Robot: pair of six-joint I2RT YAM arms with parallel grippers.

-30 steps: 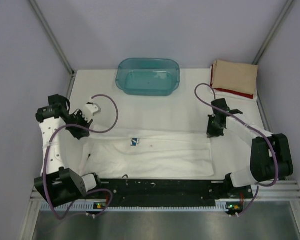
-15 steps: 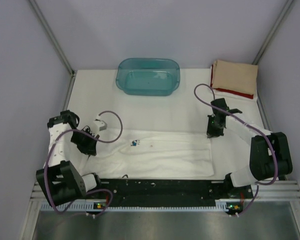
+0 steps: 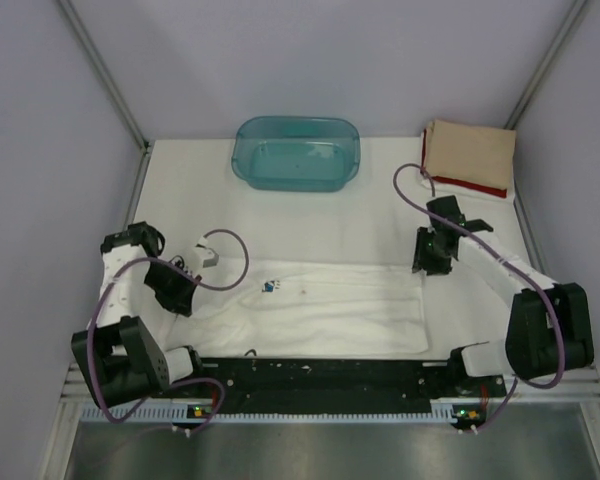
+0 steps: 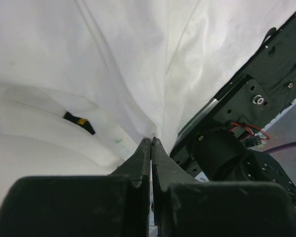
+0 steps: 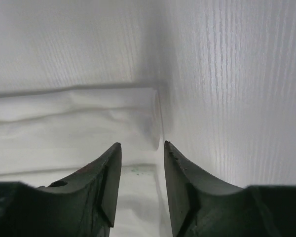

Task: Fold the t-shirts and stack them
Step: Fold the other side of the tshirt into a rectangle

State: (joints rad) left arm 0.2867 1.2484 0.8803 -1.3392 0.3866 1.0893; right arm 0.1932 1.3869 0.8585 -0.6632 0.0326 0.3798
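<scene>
A white t-shirt [image 3: 320, 305] with a small blue print [image 3: 268, 287] lies folded into a long band across the near half of the table. My left gripper [image 3: 184, 303] is at the shirt's left end, shut on a pinch of its white cloth [image 4: 138, 74]; the jaws [image 4: 151, 141] meet with the fabric drawn tight to the tips. My right gripper [image 3: 427, 266] stands open just over the band's far right corner. The shirt's edge [image 5: 155, 118] lies ahead of the right gripper [image 5: 142, 144], free between the fingers. A folded tan t-shirt [image 3: 470, 150] rests on a red one [image 3: 472, 186] at the back right.
A translucent teal tub [image 3: 296, 152] sits at the back centre of the white table [image 3: 310, 225]. The arms' black base rail [image 3: 320, 375] runs along the near edge, also showing in the left wrist view [image 4: 246, 94]. Frame posts rise at both back corners.
My left gripper has swung down and towards the near edge, drawing the shirt's end along. My right gripper has opened and let go of the shirt's far right corner.
</scene>
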